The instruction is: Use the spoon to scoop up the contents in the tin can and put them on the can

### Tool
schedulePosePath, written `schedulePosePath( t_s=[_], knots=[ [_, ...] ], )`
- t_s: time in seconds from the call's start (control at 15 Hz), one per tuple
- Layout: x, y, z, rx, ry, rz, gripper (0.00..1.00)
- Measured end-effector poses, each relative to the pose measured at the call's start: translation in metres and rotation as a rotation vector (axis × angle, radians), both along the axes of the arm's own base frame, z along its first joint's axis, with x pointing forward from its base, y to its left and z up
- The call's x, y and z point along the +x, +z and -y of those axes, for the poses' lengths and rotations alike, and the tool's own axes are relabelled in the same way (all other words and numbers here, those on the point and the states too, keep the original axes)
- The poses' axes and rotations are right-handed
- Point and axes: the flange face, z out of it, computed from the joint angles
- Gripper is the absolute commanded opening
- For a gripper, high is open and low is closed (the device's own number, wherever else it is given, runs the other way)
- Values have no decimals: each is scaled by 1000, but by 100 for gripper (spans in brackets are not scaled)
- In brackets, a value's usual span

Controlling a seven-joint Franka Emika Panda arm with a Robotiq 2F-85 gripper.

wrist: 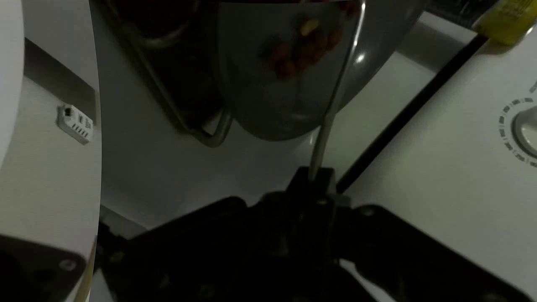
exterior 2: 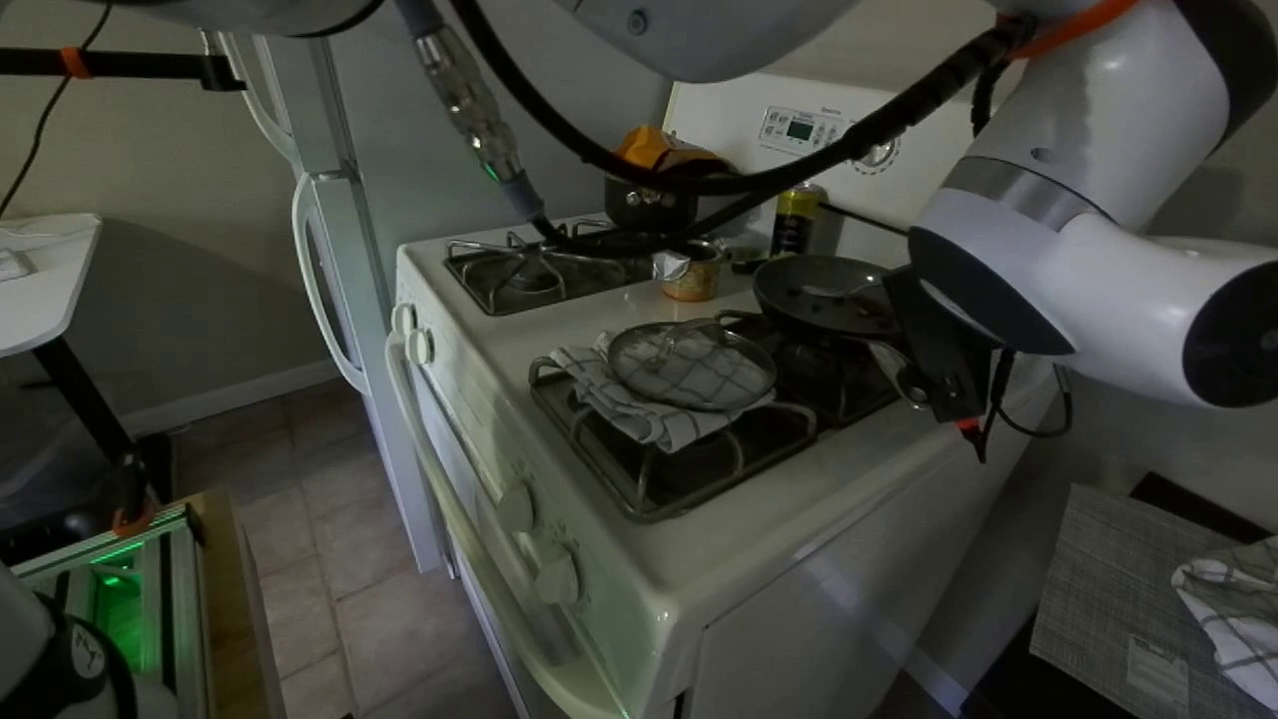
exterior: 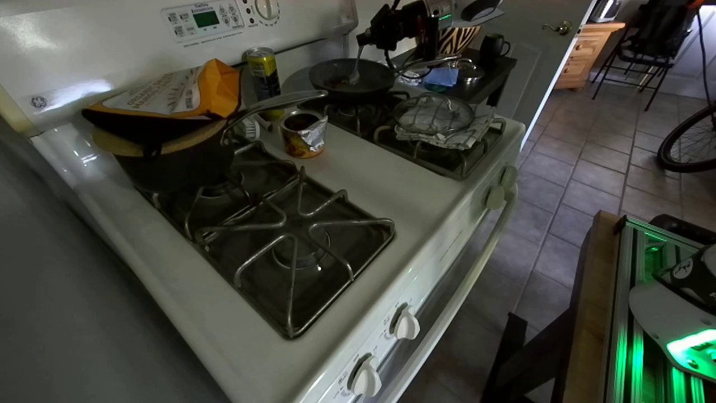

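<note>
The pincer (exterior: 362, 40) grips the spoon (exterior: 358, 59) high, probably so its tip reaches reddish food (wrist: 286, 66) in the frying pan (exterior: 376, 73). In an exterior view, the tin can (exterior: 294, 143) stands at the pan's seven o'clock, presumably near for short carrying.

Fingers (exterior: 364, 38) gripping spoon (exterior: 358, 62), its end inside frying pan (exterior: 375, 76), open tin can (exterior: 294, 142) on stove (exterior: 363, 179)

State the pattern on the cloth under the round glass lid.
White cloth, dark grid; clearest in an exterior view.
</note>
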Motion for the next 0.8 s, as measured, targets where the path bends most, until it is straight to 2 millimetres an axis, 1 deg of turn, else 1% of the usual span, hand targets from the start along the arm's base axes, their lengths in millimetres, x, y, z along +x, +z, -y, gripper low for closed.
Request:
schedulePosePath(
  t_s=[0.13,0.2,0.47,0.67,0.8],
  knots=[
    [1,0,-1,-5,9,-45,2],
    [2,0,-2,-6,13,-63,28],
    [4,4,-3,-13,18,-108,54],
    [5,8,-3,-12,17,-115,78],
    [5,9,-3,-11,16,-115,92]
  ],
)
